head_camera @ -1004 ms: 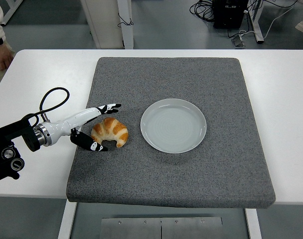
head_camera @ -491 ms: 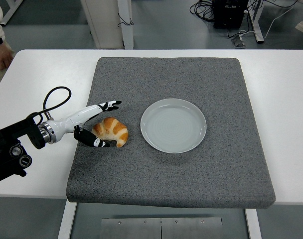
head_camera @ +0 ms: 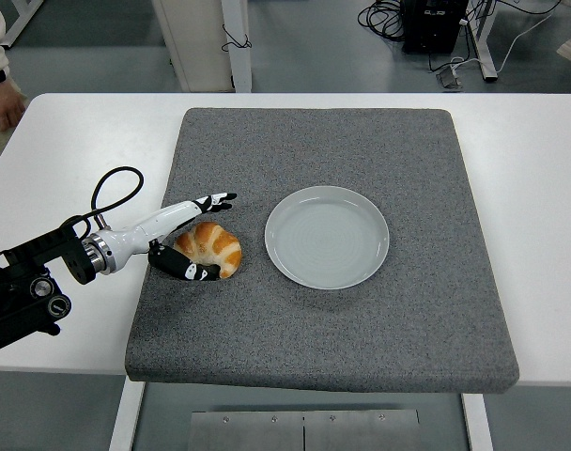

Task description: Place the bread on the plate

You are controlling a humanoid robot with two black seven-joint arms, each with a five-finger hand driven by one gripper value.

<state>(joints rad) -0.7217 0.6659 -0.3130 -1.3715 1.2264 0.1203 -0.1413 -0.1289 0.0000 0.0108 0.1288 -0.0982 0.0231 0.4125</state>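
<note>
On the grey mat [head_camera: 361,338] that covers the middle of the white surface [head_camera: 539,188], the bread [head_camera: 208,246] — a croissant-shaped roll — lies just left of the empty plate [head_camera: 327,237], near it but not touching, and the left hand [head_camera: 193,240] brackets it from the left side. The grip looks partial: the upper fingers [head_camera: 215,201] stretch out straight above the roll rather than wrapping it, while the lower ones curl under its near edge, so the hand is half-closed around the bread without clearly clamping it. That is where trouble could start, I judge — a lift from this hold may let the curved roll pivot out between the digits and drop back on the mat, or a sideways sweep may push it against the plate's rim and shove the plate instead of clearing it. A soft crust could also crush if the fingers squeeze hard to make up for poor contact. The arm reaches in low from the left edge, forearm nearly level with the surface, wrist angled toward the plate, its cable looping up behind. A person's hand [head_camera: 4,103] shows at the top left corner, well apart from the work.
</note>
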